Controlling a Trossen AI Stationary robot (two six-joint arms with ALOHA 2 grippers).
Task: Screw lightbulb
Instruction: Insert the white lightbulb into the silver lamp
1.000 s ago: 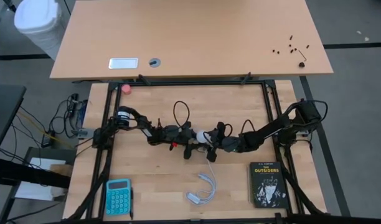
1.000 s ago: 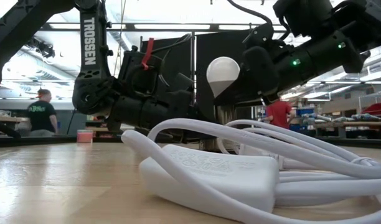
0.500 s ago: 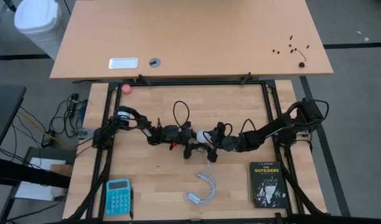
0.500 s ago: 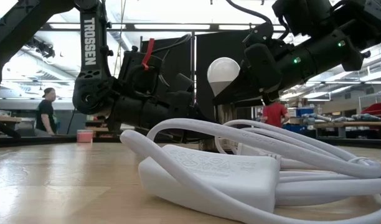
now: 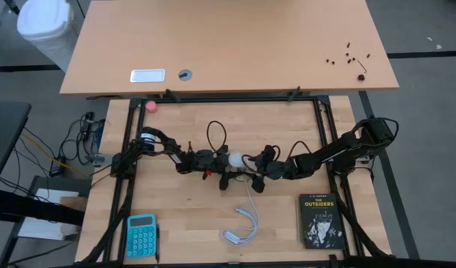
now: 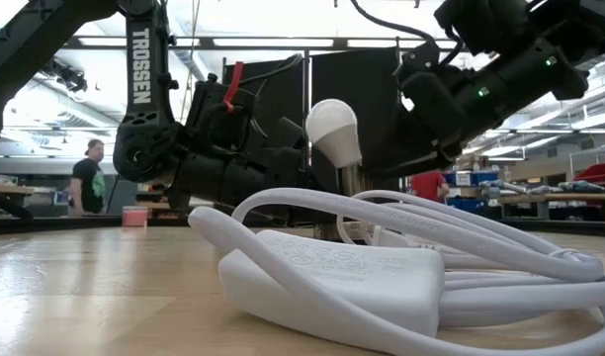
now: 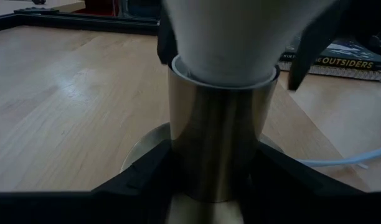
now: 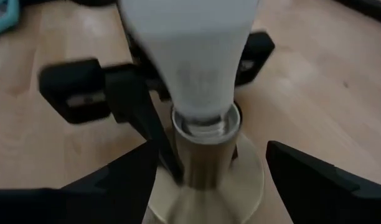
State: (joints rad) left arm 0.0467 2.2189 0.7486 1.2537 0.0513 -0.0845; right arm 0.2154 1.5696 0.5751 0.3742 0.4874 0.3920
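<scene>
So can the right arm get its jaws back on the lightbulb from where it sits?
Probably yes. The right gripper is open and faces the lightbulb leaning in the metal socket. The left gripper clamps the socket lower down, leaving the globe free.

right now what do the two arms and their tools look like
Both arms are dark, jointed and slim. The left arm carries white TROSSEN lettering, with a red tab near its wrist. The right arm shows a small green light. Black cables loop above them. Each tool has two dark, angular fingers.
</scene>
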